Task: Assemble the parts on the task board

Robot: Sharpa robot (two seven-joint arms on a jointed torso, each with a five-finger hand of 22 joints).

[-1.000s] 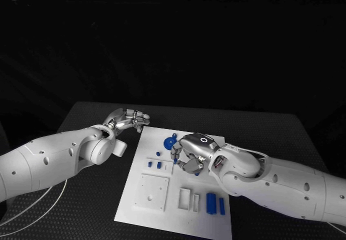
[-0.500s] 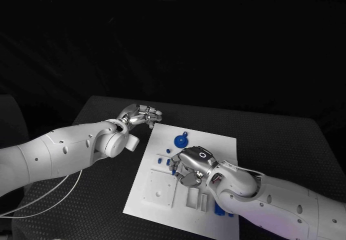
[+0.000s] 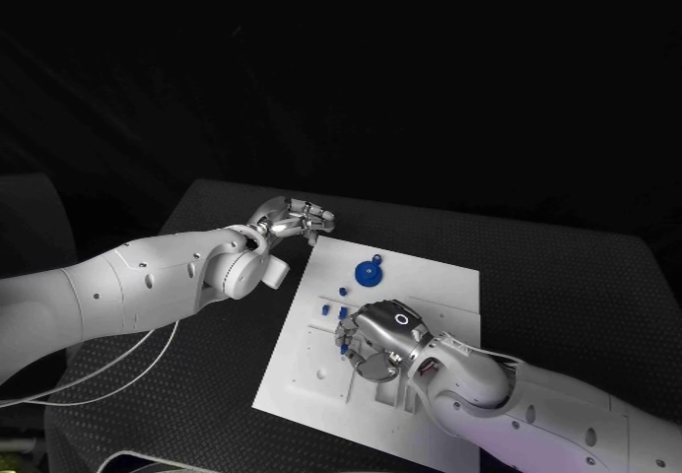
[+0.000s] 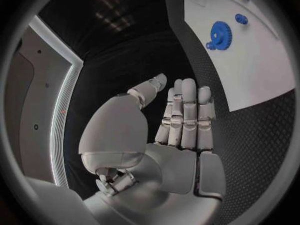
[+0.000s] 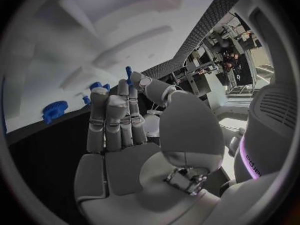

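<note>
The task board [image 3: 427,286] looks like smooth matt white plastic. The blue gear [image 3: 369,273] seems glossy plastic. The table [image 3: 554,266] wears a rough, woven-looking black mat. The right hand [image 3: 373,340] and left hand [image 3: 295,219] show silvery metal with a satin sheen.

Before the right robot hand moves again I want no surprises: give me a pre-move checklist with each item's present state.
1. Right robot hand over the task board: ok.
2. Small blue part at its fingertips: ok; how firm the pinch is, cannot tell.
3. Left robot hand off the board, at its far corner, holding nothing: ok.
4. Blue gear on the board, apart from both robot hands: ok.
5. Target slot under the right robot hand: cannot tell, hidden.
</note>
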